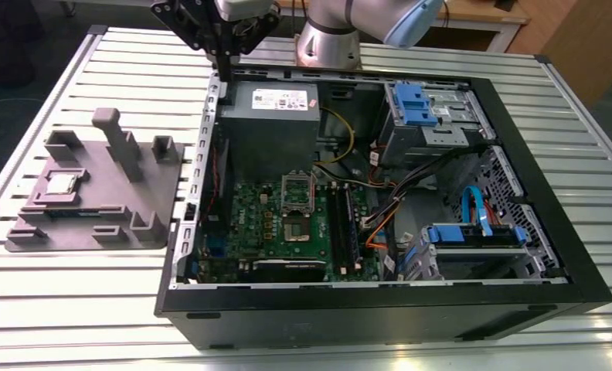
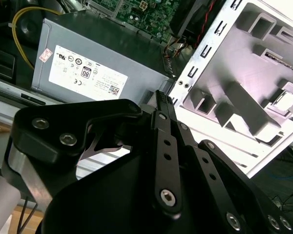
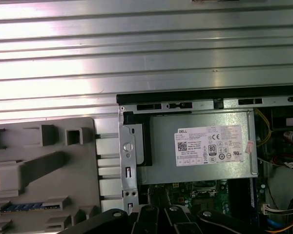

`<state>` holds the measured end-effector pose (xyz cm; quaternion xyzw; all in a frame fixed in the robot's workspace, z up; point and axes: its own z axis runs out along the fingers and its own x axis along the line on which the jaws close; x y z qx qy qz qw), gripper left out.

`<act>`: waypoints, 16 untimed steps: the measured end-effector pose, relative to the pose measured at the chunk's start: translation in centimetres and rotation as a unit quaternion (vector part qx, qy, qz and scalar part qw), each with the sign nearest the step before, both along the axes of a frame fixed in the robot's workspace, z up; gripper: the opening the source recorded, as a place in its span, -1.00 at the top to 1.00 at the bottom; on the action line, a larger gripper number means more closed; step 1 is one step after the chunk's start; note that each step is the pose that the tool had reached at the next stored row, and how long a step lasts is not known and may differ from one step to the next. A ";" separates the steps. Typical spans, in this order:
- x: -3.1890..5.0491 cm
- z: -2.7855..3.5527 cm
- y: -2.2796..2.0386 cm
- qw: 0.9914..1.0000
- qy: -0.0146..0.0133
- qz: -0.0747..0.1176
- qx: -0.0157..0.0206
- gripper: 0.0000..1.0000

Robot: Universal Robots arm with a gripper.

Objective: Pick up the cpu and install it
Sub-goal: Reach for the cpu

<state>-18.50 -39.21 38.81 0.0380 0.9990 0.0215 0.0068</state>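
Picking out the gripper (image 1: 223, 71) high over the back corner of the open computer case (image 1: 389, 309), at the exterior view's left end of it. Hanging right above the case's metal edge, just beside the grey power supply (image 1: 270, 104). Closed up tight, black fingers (image 2: 163, 141) pressed together, gripping nothing. Touching nothing either, going by the exterior view.

Over now to the cpu (image 1: 61, 183): lying flat in a shallow seat on the grey holder block (image 1: 130, 209). Out on the slatted metal surface (image 1: 79, 309), that block, just beside the case on the exterior view's left. Silvery top facing up, pale rim round it. Well apart from the gripper. Not yet picked up, not yet installed. Next to it on the same block, a narrow memory stick (image 1: 64, 207) lying in its own slot.

Down inside the case, flat on the bottom, the green motherboard (image 1: 275, 232). On it, the silver socket frame (image 1: 297, 189), and just beside that the dark square socket (image 1: 297, 229). Alongside, long black memory slots (image 1: 342, 224). Off in the far corner, blue drive brackets (image 1: 414, 100), with a yellow cable (image 1: 348, 135) looping between them and the power supply.

In both wrist views, looking past the gripper's black links onto the labelled power supply and the grey holder block.
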 end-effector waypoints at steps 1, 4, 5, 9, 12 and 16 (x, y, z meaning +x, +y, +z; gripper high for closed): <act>-0.02 -0.01 0.00 1.000 0.000 0.000 0.000 0.79; -0.06 -0.02 0.00 1.000 0.000 0.000 0.000 0.79; -0.08 -0.02 0.00 1.000 0.000 0.000 0.000 0.79; -0.15 -0.04 0.00 1.000 0.000 0.000 0.000 0.79; -0.24 -0.05 0.00 1.000 0.000 0.000 0.000 0.79; -0.38 -0.06 0.00 1.000 0.000 0.000 0.000 0.79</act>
